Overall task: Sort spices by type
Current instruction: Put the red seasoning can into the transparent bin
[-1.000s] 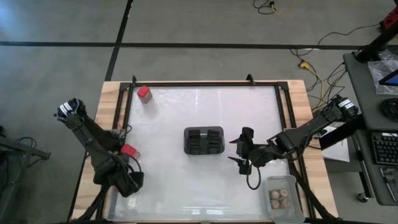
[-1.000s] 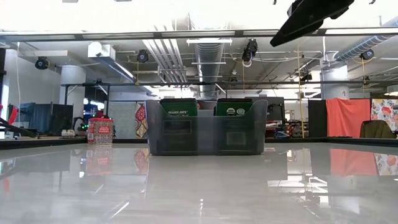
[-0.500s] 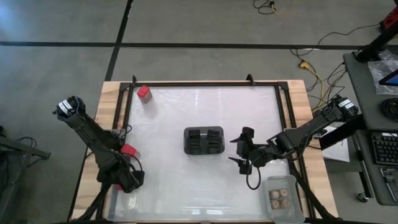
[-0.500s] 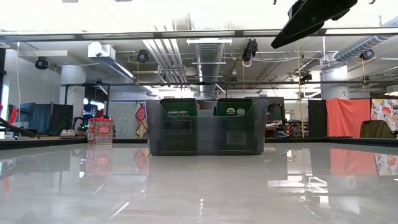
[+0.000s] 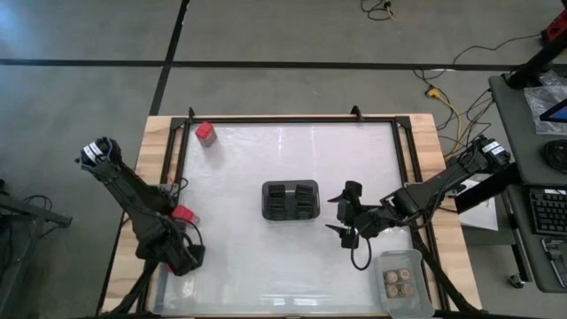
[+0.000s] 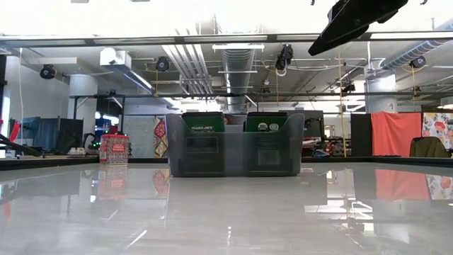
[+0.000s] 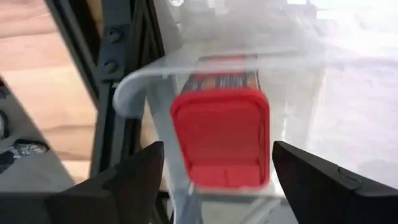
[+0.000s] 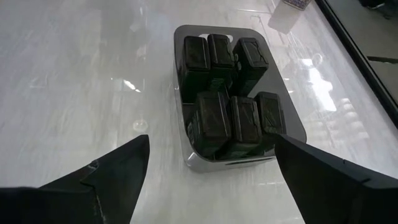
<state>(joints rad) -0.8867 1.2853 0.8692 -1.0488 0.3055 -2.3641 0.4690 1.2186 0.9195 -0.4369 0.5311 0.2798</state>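
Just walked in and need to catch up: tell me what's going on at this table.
Two robot arms are sorting spice containers. The left gripper is at the table's near left corner over a clear bin, jaws apart on either side of a red spice box that sits in the bin. The right gripper hangs with its jaws open just right of the dark slotted holder at mid-table. Another red box stands at the far left corner, and round jars lie in a second clear bin at the near right.
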